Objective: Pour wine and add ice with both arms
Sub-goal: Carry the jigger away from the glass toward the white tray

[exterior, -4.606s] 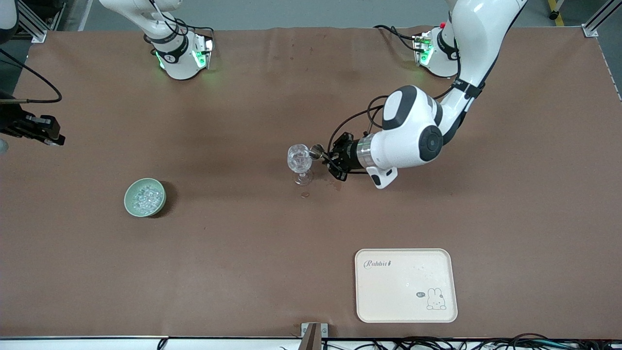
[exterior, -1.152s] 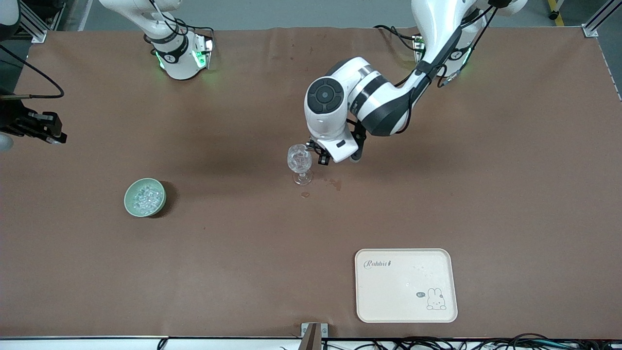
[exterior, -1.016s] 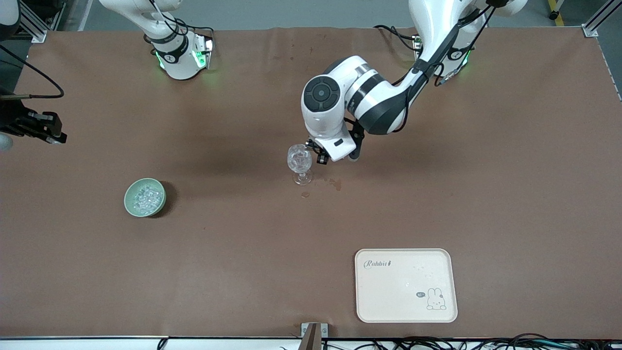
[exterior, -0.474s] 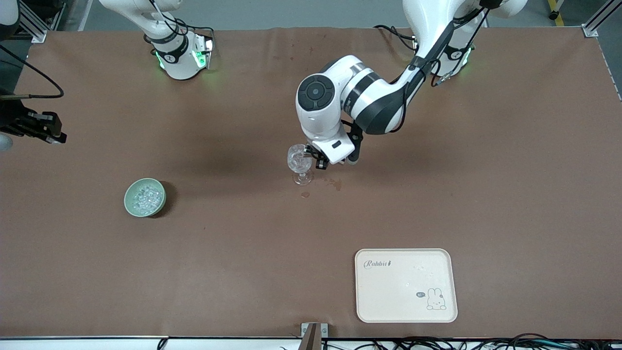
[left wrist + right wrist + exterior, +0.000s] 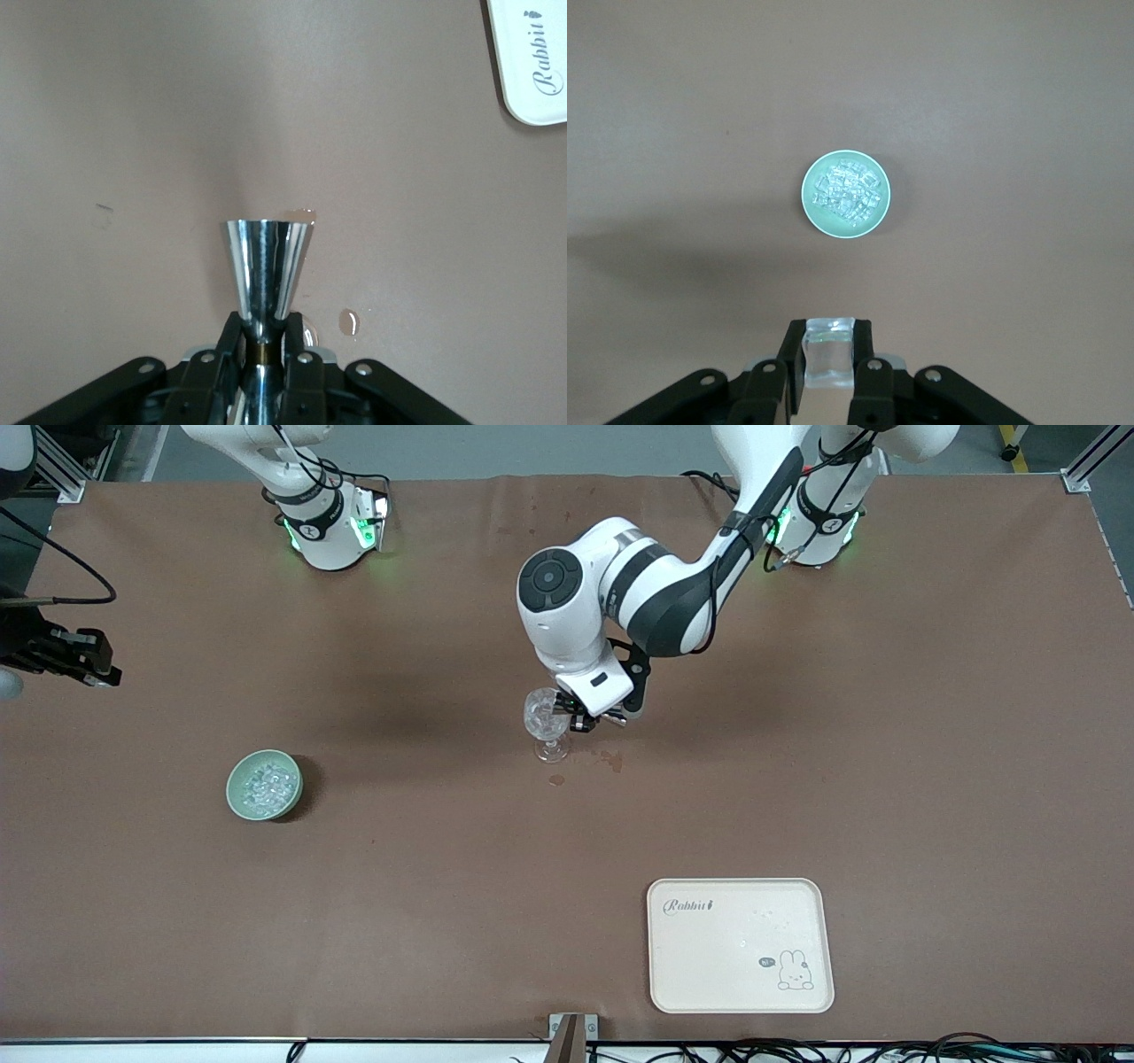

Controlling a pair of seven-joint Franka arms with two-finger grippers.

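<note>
A clear stemmed glass (image 5: 547,724) stands mid-table. My left gripper (image 5: 574,717) hangs right beside its bowl, shut on the waist of a shiny metal jigger (image 5: 266,261); the left gripper (image 5: 265,320) clamps it from both sides. Small wine spots (image 5: 556,779) lie on the mat by the glass foot. A green bowl (image 5: 232,793) of ice (image 5: 266,786) sits toward the right arm's end. High over that bowl (image 5: 806,195), my right gripper (image 5: 830,335) is shut on one clear ice cube (image 5: 830,359). In the front view the right gripper (image 5: 93,675) shows at the picture's edge.
A cream tray (image 5: 740,945) with a rabbit drawing lies near the front camera, toward the left arm's end; its corner (image 5: 532,71) shows in the left wrist view. A wet drop (image 5: 349,321) marks the brown mat (image 5: 425,886) near the jigger.
The left arm's elbow and wrist have swung toward the right arm's end while its gripper stayed at the glass with the jigger. The right arm has not moved.
</note>
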